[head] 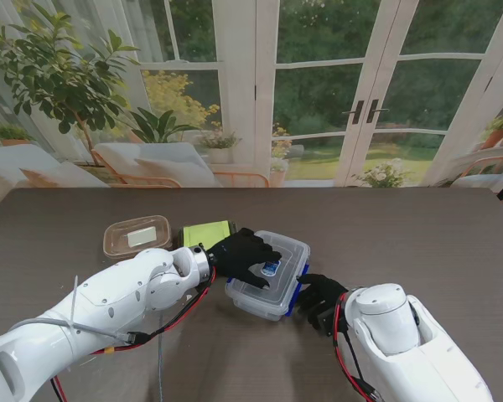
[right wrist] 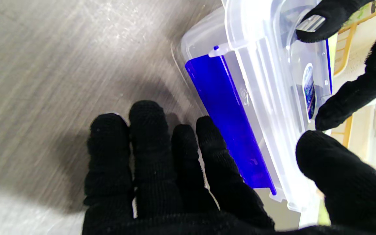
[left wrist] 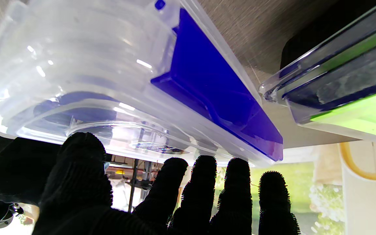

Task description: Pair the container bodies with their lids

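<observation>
A clear plastic box [head: 287,249] with blue side latches sits at mid-table, its clear lid [left wrist: 77,65] lying on top. My left hand [head: 243,254] rests flat on that lid, fingers [left wrist: 204,182] spread along its surface and grasping nothing. My right hand [head: 321,300] is at the box's near right side. Its fingers [right wrist: 148,156] lie beside the blue latch [right wrist: 227,120], which stands away from the wall, and its thumb hovers over the lid's rim. In the right wrist view the left hand's fingertips [right wrist: 354,94] touch the lid beside a small label.
A container with a green lid [head: 206,234] stands just left of the clear box, almost touching it [left wrist: 354,107]. Farther left sits a brownish clear container [head: 137,236] with a lid on. The dark wooden table [head: 402,243] extends to the right.
</observation>
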Available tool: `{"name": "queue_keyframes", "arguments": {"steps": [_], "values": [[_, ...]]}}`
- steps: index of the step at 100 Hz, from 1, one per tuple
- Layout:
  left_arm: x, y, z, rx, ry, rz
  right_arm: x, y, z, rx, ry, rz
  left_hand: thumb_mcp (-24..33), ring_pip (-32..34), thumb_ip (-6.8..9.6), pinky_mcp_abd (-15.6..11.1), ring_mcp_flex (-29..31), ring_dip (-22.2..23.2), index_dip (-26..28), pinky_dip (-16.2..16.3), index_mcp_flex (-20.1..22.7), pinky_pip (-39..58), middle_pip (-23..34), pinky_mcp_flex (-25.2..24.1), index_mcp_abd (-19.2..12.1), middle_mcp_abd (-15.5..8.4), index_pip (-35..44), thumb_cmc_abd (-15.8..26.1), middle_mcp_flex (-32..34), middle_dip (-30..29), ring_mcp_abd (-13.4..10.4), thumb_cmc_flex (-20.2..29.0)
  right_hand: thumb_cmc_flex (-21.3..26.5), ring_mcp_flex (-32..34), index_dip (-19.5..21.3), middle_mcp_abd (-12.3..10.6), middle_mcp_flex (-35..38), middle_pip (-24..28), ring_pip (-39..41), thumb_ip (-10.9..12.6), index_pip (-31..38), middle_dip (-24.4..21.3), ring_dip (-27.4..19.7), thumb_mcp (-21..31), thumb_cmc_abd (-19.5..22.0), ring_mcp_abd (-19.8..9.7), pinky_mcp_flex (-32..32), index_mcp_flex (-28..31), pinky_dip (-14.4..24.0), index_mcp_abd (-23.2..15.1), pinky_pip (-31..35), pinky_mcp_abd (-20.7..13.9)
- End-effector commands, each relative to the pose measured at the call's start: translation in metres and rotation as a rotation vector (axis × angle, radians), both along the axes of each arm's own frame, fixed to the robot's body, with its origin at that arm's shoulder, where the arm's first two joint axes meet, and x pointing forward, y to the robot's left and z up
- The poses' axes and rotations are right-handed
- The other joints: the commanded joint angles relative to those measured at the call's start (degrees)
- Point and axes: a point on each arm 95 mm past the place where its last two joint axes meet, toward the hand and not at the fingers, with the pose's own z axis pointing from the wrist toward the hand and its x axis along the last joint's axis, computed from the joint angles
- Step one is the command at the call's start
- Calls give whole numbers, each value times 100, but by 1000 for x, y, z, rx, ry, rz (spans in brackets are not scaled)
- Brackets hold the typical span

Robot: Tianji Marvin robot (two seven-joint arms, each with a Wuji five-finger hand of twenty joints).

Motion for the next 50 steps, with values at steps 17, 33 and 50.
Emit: {"name": "queue_keyframes", "arguments": {"steps": [17, 33, 50], "values": [[-4, 4, -14, 43, 36, -2, -4, 9, 12, 78, -31, -31, -35, -38, 5, -129, -85, 52, 25, 53, 76, -192, 355, -112, -6, -20, 18, 103, 235, 128, -90, -46, 117, -627, 547, 105, -358, -419, -432, -232, 718, -371, -112, 265, -49, -7, -1498, 888, 183, -690, -326, -225], [-4, 5, -14, 43, 37, -4, -4, 9, 12, 87, -25, -27, -36, -38, 5, -136, -84, 52, 21, 57, 51, -197, 357, -111, -4, -27, 7, 121, 239, 128, -93, -52, 111, -766, 625, 104, -362, -675, -804, -255, 557, -611, -242, 263, -34, 61, -1552, 835, 194, -642, -428, -214], [-4, 5, -15, 46, 42, -6, -4, 7, 10, 74, -14, -15, -37, -38, 5, -132, -84, 51, 22, 60, 65, -204, 354, -111, -12, -23, 13, 131, 234, 128, -91, -50, 124, -791, 666, 116, -367, -849, -1017, -247, 423, -787, -324, 234, -52, 150, -1572, 257, 188, -578, -503, -171]]}}
